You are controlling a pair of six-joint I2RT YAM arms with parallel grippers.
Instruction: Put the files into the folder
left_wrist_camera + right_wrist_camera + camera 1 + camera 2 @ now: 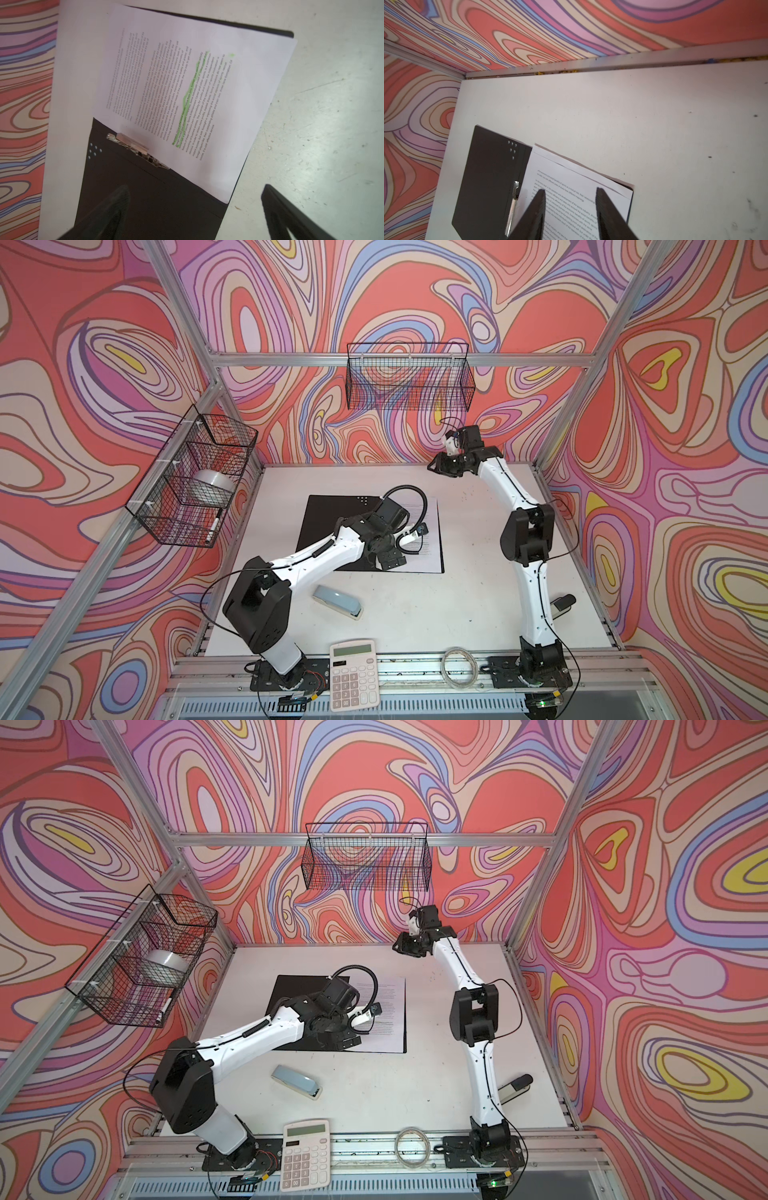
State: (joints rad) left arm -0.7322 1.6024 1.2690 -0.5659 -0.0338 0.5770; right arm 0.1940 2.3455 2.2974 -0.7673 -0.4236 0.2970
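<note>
The white table (478, 614) is seen across the lower middle of both top views. The folder (328, 516) is laid open at frame centre, black inside upward. The files (430, 547) are laid flat on its right half. The left gripper (196, 188) is held low over the folder's lower edge, jaws spread wide, nothing gripped. The right gripper (570, 191) is raised right of centre near the back wall, jaws partly parted and empty. A metal clip (133, 145) is seen at the fold, against the sheets' edge.
</note>
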